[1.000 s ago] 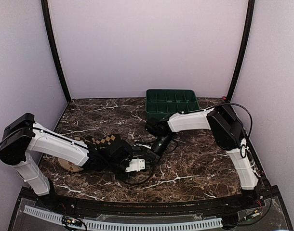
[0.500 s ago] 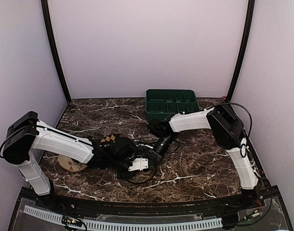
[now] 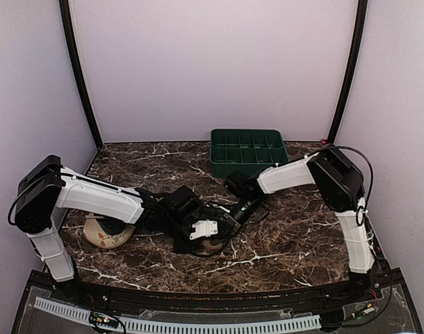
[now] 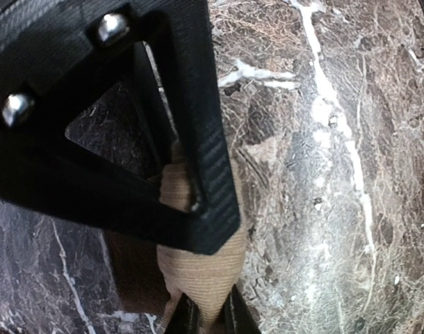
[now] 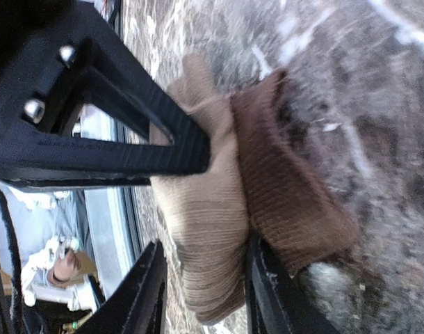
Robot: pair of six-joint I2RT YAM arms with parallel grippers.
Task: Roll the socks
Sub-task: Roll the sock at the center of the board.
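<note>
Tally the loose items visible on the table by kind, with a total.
tan-brown sock: 1
green compartment tray: 1
round cream dish: 1
dark cup: 1
Total: 4

Soft even light; tan sock (image 5: 205, 209) sharp, marble table (image 5: 379, 83) behind blurred.

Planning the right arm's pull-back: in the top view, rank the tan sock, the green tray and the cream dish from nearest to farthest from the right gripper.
1. tan sock: right at the right gripper, centre front.
2. green tray: behind the gripper, at the back.
3. cream dish: clearly farthest, out at the far left.
</note>
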